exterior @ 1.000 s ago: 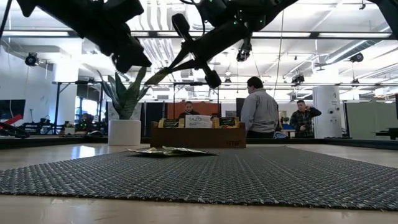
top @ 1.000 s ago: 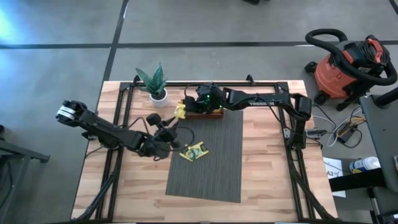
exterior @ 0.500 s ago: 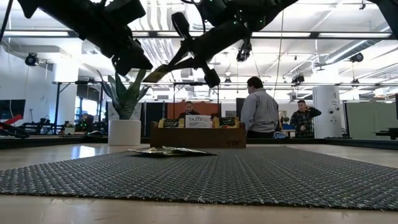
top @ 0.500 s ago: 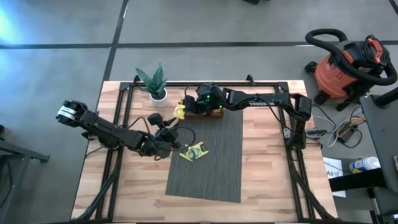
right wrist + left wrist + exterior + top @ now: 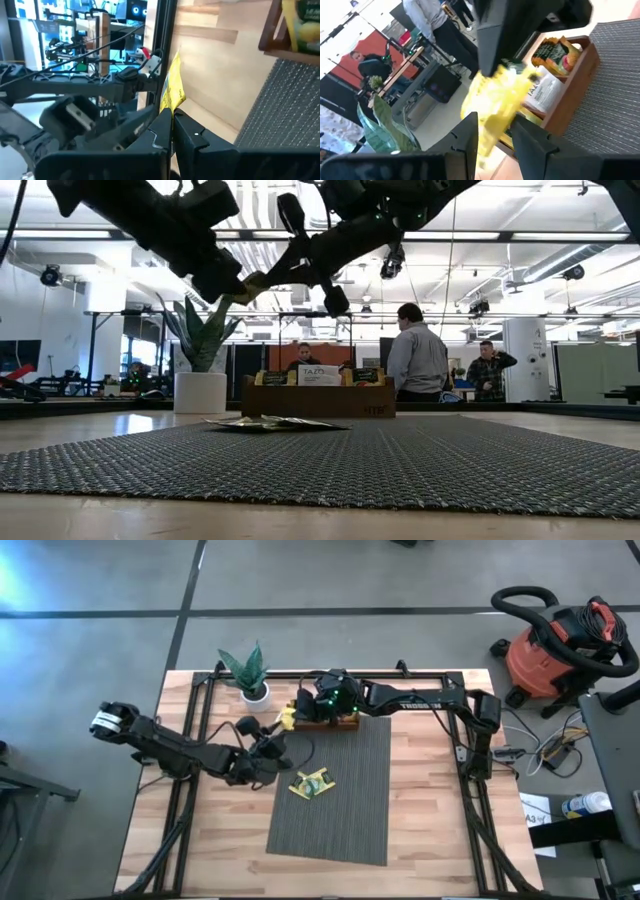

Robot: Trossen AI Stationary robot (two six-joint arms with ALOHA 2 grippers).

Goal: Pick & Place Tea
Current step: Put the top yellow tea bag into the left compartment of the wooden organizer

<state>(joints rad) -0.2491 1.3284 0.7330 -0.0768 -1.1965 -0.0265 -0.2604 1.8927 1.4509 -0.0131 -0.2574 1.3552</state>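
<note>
While the right end effector (image 5: 170, 120) pinches a yellow tea bag (image 5: 172, 90) above the tabletop's (image 5: 430, 830) back edge, the left end effector (image 5: 492, 135) waits open around it. Close gently, then let go

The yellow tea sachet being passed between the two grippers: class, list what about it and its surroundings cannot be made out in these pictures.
- Yellow sachet: print unreadable; motion-blurred in the left wrist view, edge-on in the right wrist view, where the right gripper pinches it shut.
- Left gripper: contact with the sachet unclear; blur hides it.
- Wooden tray: contents mostly hidden by the right arm in the high view.
- Sachets on the mat: number too small to count.
</note>
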